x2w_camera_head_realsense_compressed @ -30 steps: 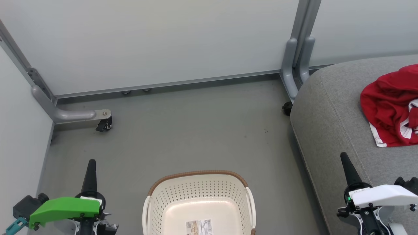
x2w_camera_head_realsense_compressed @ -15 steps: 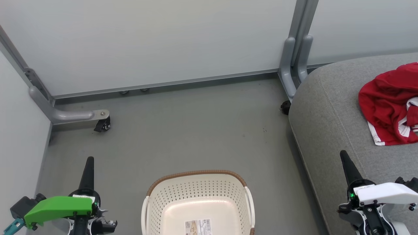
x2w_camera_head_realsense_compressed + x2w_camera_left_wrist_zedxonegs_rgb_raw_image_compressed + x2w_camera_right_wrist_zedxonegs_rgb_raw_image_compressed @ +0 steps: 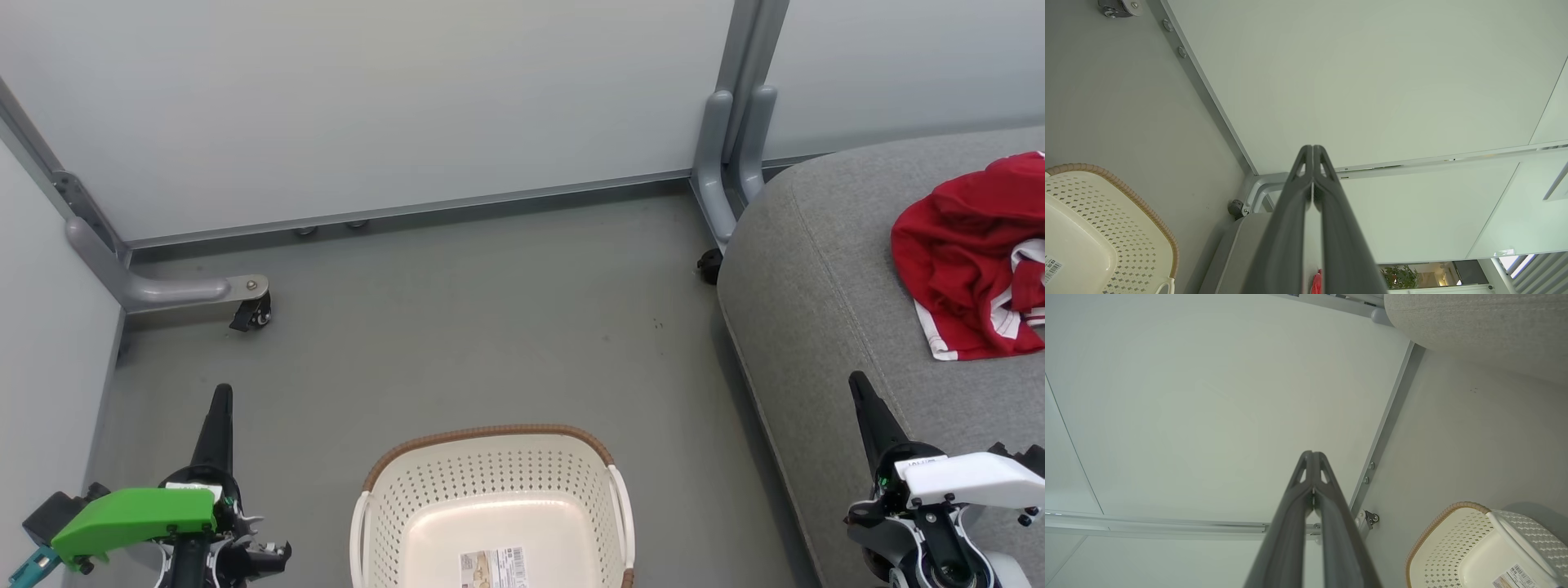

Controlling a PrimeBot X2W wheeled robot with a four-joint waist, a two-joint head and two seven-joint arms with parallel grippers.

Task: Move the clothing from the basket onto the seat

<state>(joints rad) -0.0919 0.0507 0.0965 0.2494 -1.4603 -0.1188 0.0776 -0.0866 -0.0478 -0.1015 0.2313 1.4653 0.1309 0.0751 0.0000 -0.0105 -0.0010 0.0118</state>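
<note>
At the lower right of the head view, the right claw (image 3: 857,382) has its two dark fingers pressed together into a single point and holds nothing. It shows against the near part of the grey seat (image 3: 816,269). The left claw (image 3: 221,396), at the lower left over the floor (image 3: 457,327), is pressed together in the same way and is just as empty.

Between the two claws sits the basket (image 3: 490,431). Its bottom is bare apart from a label sticker.

The clothing (image 3: 963,245) lies crumpled on the seat, up and to the right of the right claw and well apart from the left one, so the right arm is the nearer. The picture's right edge cuts the heap off, so I cannot tell its long axis. Judged from how things lie, the transfer has yet to be done, and the first move would fall to the right arm.

Against the frame a second ago, the whole head view has slid a little to the left, with the wall (image 3: 367,106), the caster (image 3: 249,314), the basket and the seat shifting together. That is the camera turning. The clothing keeps its place on the seat and both claws remain closed.
</note>
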